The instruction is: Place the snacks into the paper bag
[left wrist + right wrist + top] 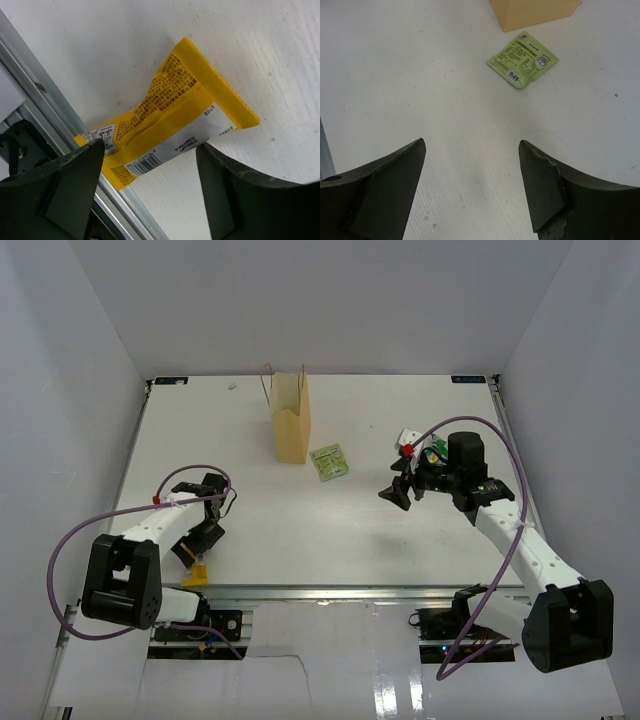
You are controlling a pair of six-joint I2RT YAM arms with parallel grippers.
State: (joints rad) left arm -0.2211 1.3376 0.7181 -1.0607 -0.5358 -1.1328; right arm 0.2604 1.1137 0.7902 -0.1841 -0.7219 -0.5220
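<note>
Top view: the bag [291, 420] is standing at 12 o'clock, a green packet [328, 461] lying beside it at 4.

Left wrist: the left fingers [60, 190] are hovering wide over a yellow packet [170, 115] at the table [100, 50] edge; centre before closing.

Right wrist: the right fingers [380, 185] are gaping wide, empty.

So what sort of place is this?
Probably a robotics lab: a white table boxed in by plain walls, a left arm and right arm bolted at its edge, a paper bag and snack packets.

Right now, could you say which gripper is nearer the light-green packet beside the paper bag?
Right. The right gripper is right of the light-green packet; the left gripper is at the near edge.
</note>
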